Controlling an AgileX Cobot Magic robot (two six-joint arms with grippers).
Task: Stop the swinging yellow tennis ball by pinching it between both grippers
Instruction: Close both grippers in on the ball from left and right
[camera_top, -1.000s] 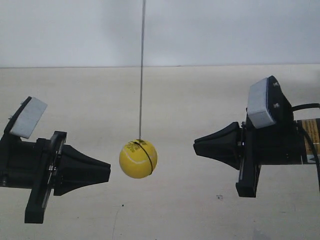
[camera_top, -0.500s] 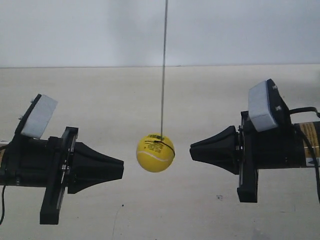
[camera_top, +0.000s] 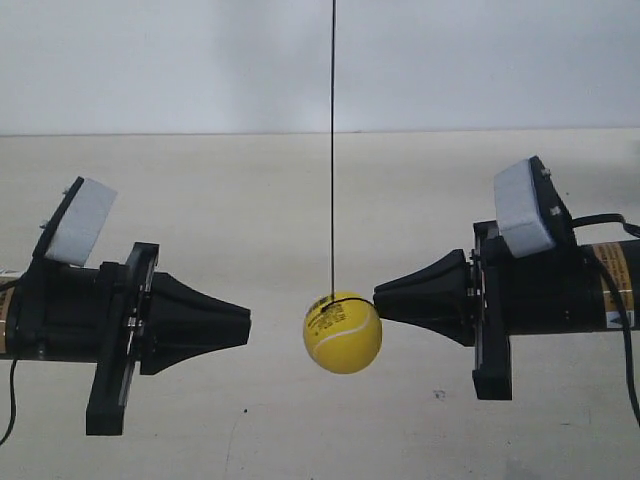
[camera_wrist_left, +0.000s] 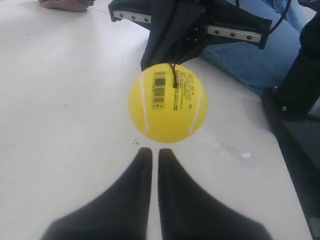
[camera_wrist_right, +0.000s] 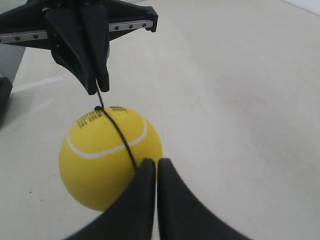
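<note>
Yellow tennis ball (camera_top: 342, 332) hangs on vertical string (camera_top: 332, 150) above table (camera_top: 300, 200) middle, string knot on top. Right gripper (camera_top: 380, 297) snout touches ball, jaws together. Left gripper (camera_top: 245, 325) just apart, jaws together, facing barcode (camera_wrist_left: 159, 90).

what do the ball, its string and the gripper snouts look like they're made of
Yellow tennis ball: seemingly smooth rubber or foam, matte, no felt fuzz visible; its markings look printed. String: thin dark cord or wire, cannot tell which. Left gripper and right gripper snouts: probably moulded plastic, matte black, dull sheen.
</note>
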